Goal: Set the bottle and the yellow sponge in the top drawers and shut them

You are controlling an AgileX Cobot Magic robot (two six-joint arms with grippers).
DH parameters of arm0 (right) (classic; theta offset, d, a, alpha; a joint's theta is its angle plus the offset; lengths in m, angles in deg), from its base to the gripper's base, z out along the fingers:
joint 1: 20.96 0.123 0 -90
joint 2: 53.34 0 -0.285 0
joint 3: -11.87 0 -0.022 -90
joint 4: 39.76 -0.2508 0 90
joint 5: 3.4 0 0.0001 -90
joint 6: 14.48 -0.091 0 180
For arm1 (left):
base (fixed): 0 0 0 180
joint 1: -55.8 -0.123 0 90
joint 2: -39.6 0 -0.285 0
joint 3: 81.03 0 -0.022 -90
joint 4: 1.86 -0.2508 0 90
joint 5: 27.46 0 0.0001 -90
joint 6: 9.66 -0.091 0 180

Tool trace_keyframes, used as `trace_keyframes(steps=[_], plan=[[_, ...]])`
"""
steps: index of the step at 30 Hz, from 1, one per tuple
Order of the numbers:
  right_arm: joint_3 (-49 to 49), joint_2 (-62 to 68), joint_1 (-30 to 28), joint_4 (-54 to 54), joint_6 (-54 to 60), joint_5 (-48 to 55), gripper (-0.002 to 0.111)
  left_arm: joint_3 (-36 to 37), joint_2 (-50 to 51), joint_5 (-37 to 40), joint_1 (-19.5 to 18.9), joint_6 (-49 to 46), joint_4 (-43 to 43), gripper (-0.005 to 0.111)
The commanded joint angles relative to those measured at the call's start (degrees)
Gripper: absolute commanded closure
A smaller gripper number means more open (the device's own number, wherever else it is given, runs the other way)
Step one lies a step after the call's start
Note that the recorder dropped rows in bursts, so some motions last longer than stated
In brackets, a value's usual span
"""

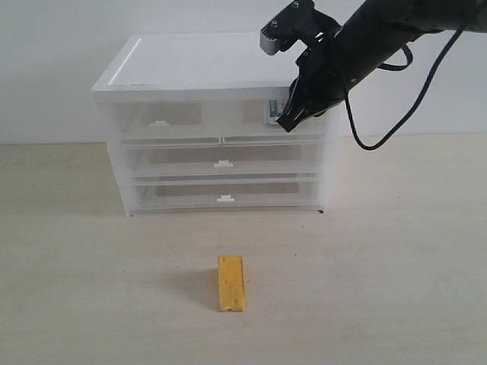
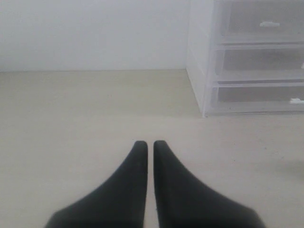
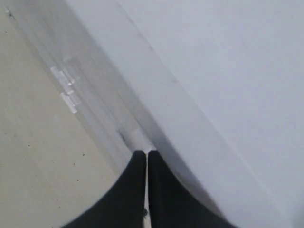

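The yellow sponge (image 1: 231, 283) lies on the table in front of the cabinet, with no gripper near it. Through the translucent front of the top right drawer (image 1: 247, 120) the bottle (image 1: 272, 112) shows dimly, partly hidden by my right gripper (image 1: 288, 122). That gripper is shut, and its tips rest against the drawer front at its white tab handle (image 3: 138, 140). The top left drawer (image 1: 163, 122) sits pushed in. My left gripper (image 2: 148, 142) is shut and empty, low over bare table to the cabinet's side. It is outside the exterior view.
The white-topped cabinet (image 1: 198, 65) stands against the back wall, and both full-width lower drawers (image 1: 222, 163) are pushed in. In the left wrist view the cabinet's side (image 2: 199, 57) stands off to the right.
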Motion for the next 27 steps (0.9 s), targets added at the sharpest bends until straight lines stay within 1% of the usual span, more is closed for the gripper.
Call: trace_keyframes(steps=[1, 4, 7, 11, 15, 19, 22, 24, 25, 27], plan=[[-0.16, 0.43, -0.47, 0.83, -0.92, -7.28, 0.108, 0.19, -0.17, -0.21, -0.14, -0.13, 0.44, 0.102], [-0.16, 0.43, -0.47, 0.83, -3.43, -6.30, 0.108, 0.19, -0.17, -0.21, -0.14, -0.13, 0.44, 0.102], [-0.16, -0.22, -0.47, 0.83, -4.56, -2.17, 0.108, 0.19, -0.17, -0.21, -0.14, -0.13, 0.44, 0.102], [-0.16, -2.48, -0.47, 0.71, -4.96, 5.72, 0.108, 0.19, -0.17, -0.21, -0.14, -0.13, 0.44, 0.102], [-0.16, -5.18, -0.47, 1.57, -6.11, 18.05, 0.108, 0.19, -0.17, -0.21, -0.14, -0.13, 0.44, 0.102], [-0.16, -6.32, -0.47, 7.93, -9.89, 27.96, 0.108, 0.19, -0.17, -0.21, -0.14, -0.13, 0.44, 0.102], [-0.16, -6.42, -0.47, 16.65, -18.32, 28.82, 0.108, 0.19, -0.17, -0.21, -0.14, -0.13, 0.44, 0.102], [-0.16, -6.56, -0.90, 23.11, -26.03, 28.82, 0.108, 0.19, -0.17, -0.21, -0.14, -0.13, 0.44, 0.102], [-0.16, -6.68, -1.25, 25.31, -28.55, 28.82, 0.108, 0.19, -0.17, -0.21, -0.14, -0.13, 0.44, 0.102], [-0.16, -7.20, -3.37, 26.08, -32.68, 28.82, 0.108, 0.19, -0.17, -0.21, -0.14, -0.13, 0.44, 0.102]])
